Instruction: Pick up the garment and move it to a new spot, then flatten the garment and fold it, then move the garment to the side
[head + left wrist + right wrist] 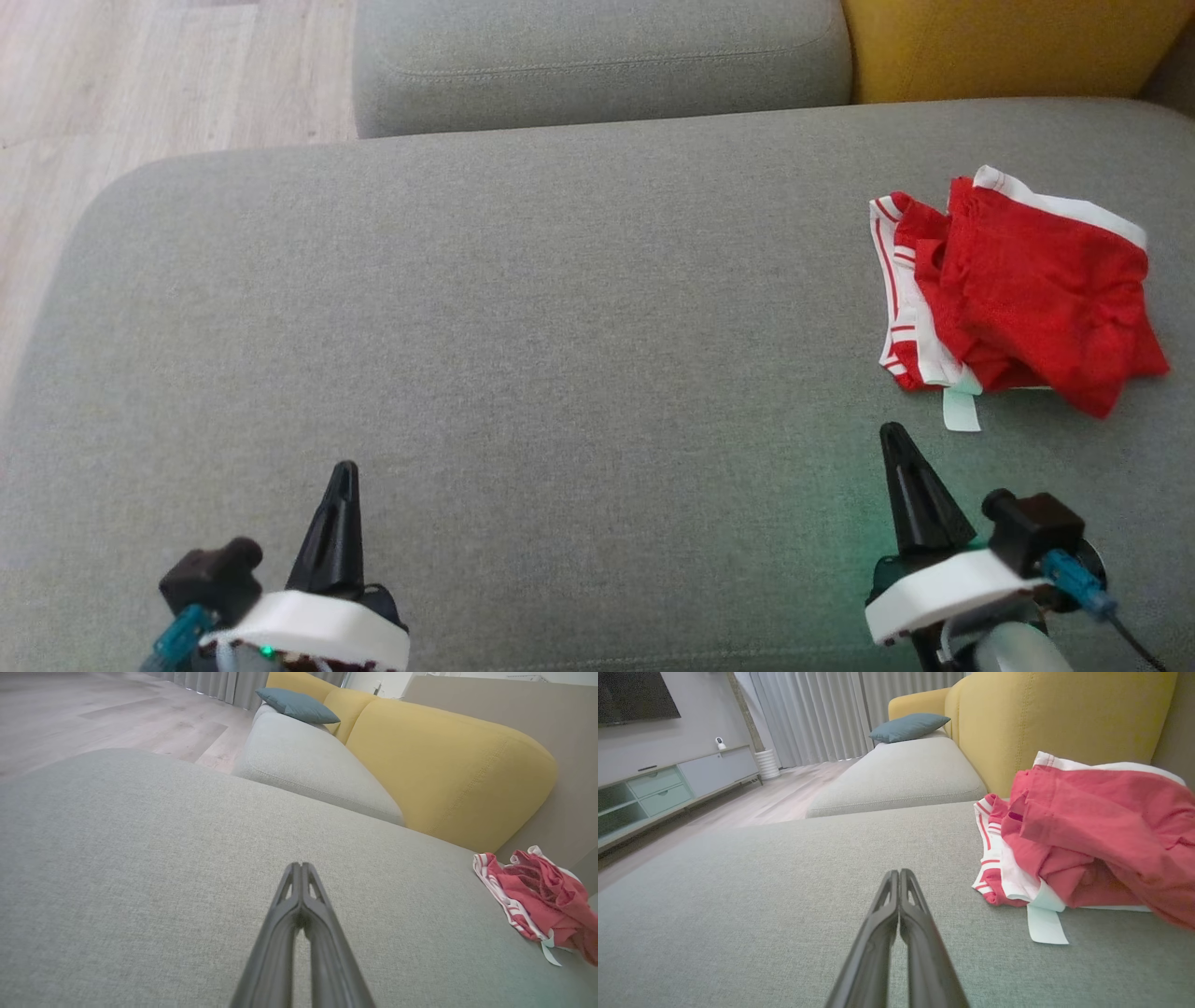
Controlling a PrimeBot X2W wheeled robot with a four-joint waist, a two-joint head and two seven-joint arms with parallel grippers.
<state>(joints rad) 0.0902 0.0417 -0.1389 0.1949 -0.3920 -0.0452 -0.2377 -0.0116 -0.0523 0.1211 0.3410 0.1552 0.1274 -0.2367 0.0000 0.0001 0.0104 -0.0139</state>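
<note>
The red garment [1022,299] with white striped trim lay crumpled on the grey seat cushion [523,355]. It sat near the cushion's far right corner.

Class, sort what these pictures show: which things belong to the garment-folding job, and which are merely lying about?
Belongs to the job: red garment, the grey cushion under it, left gripper and right gripper, both shut.
Just lying about: teal pillow, yellow sofa back, cabinet, curtains.
</note>
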